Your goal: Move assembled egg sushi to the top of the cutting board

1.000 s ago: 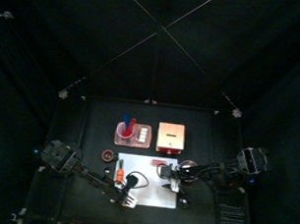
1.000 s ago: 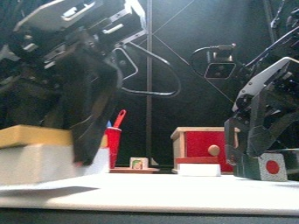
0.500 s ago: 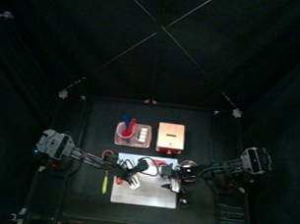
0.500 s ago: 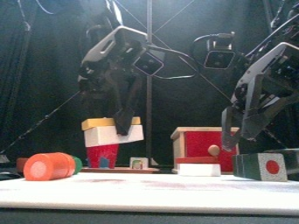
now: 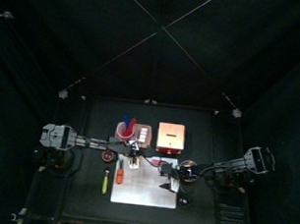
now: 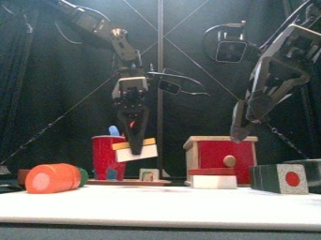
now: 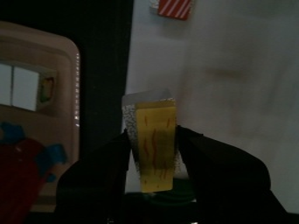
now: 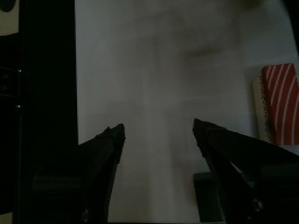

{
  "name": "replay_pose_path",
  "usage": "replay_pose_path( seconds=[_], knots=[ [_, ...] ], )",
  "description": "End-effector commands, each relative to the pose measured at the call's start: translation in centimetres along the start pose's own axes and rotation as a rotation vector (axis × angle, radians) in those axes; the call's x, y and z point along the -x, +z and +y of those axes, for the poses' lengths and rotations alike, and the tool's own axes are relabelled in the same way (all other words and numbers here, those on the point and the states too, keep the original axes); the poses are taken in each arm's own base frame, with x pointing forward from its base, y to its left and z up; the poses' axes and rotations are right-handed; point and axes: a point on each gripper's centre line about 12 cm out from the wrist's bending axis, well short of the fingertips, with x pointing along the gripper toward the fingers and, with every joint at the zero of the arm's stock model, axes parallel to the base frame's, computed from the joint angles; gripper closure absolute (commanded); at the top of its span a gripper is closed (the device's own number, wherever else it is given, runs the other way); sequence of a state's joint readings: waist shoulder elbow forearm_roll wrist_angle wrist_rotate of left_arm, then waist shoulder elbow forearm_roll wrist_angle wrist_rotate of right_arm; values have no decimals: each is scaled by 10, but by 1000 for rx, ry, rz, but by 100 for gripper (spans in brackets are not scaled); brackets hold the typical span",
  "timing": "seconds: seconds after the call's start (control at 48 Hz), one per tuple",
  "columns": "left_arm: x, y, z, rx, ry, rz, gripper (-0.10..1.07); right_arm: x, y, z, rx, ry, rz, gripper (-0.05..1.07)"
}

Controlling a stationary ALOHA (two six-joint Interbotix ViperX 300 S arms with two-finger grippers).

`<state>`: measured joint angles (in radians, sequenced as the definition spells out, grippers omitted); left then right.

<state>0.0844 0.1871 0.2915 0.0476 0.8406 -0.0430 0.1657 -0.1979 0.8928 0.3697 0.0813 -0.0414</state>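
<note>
Both arms are black and boxy, trailing looped black cables, each ending in a two-jawed black pincer point(image 6: 134, 127).

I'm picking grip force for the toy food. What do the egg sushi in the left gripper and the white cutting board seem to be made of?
The egg sushi, held between the left gripper's jaws: a matte yellow block on a speckled white base, probably painted wood or hard plastic; its edges stay crisp. The cutting board: a flat, dull white sheet with faint smudges, likely plastic, though the look leaves it open.
</note>
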Motion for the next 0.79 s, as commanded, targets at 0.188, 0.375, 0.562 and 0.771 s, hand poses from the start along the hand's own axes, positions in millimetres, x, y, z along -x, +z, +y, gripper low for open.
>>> replay_pose_path(
  seconds=[0.188,0.375,0.562,0.771],
  knots=[
    [-9,10,-2,-164,-96,-16,33,16,16,8,-39,35,-40,8],
    [-21,14,-7,-230,-149,-11,34,27,16,10,-71,52,-46,8],
    [-32,14,-2,-236,-147,7,34,30,13,10,-81,55,-48,8],
    [-40,11,3,-225,-149,27,33,30,14,10,-78,56,-51,8]
  ],
)
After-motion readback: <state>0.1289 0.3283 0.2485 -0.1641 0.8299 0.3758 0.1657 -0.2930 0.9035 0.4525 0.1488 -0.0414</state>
